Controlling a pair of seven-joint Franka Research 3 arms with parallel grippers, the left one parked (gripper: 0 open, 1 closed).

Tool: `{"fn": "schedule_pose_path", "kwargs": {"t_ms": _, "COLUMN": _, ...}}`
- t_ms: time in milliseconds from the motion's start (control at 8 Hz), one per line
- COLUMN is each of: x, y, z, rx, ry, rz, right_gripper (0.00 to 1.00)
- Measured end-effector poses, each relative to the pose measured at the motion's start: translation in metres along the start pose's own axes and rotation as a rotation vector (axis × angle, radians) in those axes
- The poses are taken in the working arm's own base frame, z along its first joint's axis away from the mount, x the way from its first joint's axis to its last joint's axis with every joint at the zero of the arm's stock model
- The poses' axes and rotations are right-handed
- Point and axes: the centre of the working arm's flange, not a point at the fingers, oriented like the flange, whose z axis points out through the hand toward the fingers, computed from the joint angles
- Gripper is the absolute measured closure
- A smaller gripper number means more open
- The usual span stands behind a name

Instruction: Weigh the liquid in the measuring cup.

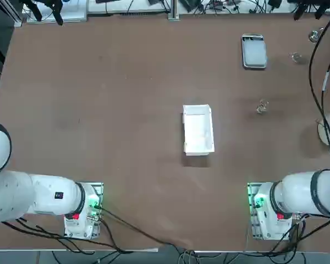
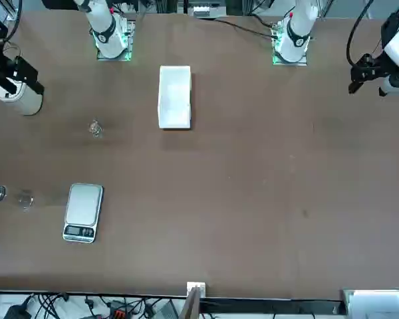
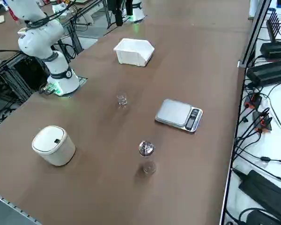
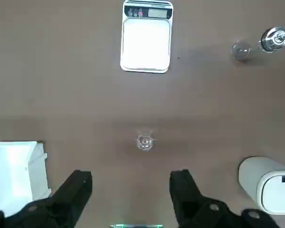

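- Hovering high above the table (image 4: 61, 85), my right gripper (image 4: 133, 187) hangs with its fingers (image 4: 78, 190) spread wide and nothing between them; the wrist view and the side view show the fingers themselves.
- Beyond my fingertips, on the bare brown table and lined up with the gap between them, stands the measuring cup (image 4: 144, 142). It is apart from my fingers, touched by nothing, and upright. From overhead it sits on my side of the table (image 1: 99, 99), right of the centre (image 1: 262, 106); the side view shows it alone on the wood (image 3: 122, 99).
- Largest of the loose things is the white tray (image 1: 198, 130), at the middle of the table, well apart from the cup on its left side as I look out. It shows at the edge of the wrist view (image 4: 16, 173).
- Next comes the white cylinder (image 3: 54, 145) standing upright near the table's right edge, beside my arm.
- Then the flat grey scale (image 4: 146, 38), straight past the cup and well apart from it, its display at the far end (image 2: 83, 211).
- Smallest, off to the right of the scale, is a second clear glass (image 4: 241, 50) piece with a shiny metal top; what that piece is I cannot tell.
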Motion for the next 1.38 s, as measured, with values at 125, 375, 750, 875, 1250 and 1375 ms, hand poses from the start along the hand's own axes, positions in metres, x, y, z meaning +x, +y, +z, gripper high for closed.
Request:
{"fn": "schedule_pose_path", "kwargs": {"t_ms": 125, "x": 0.000, "y": 0.000, "z": 0.000, "rx": 0.000, "ry": 0.001, "rz": 0.000, "right_gripper": 0.00}}
{"fn": "schedule_pose_path", "kwargs": {"t_ms": 375, "x": 0.002, "y": 0.000, "z": 0.002, "rx": 0.000, "ry": -0.004, "rz": 0.001, "right_gripper": 0.00}}
{"fn": "schedule_pose_path", "kwargs": {"t_ms": 750, "x": 0.012, "y": -0.019, "z": 0.027, "rx": -0.009, "ry": -0.043, "rz": 0.143, "right_gripper": 0.00}}
{"fn": "schedule_pose_path", "kwargs": {"t_ms": 875, "x": 0.020, "y": -0.048, "z": 0.047, "rx": -0.057, "ry": -0.057, "rz": 0.244, "right_gripper": 0.00}}
{"fn": "schedule_pose_path", "kwargs": {"t_ms": 1250, "x": 0.035, "y": -0.131, "z": 0.135, "rx": -0.248, "ry": -0.061, "rz": 0.541, "right_gripper": 0.00}}
{"fn": "schedule_pose_path", "kwargs": {"t_ms": 1375, "x": 0.037, "y": -0.140, "z": 0.162, "rx": -0.292, "ry": -0.033, "rz": 0.663, "right_gripper": 0.00}}
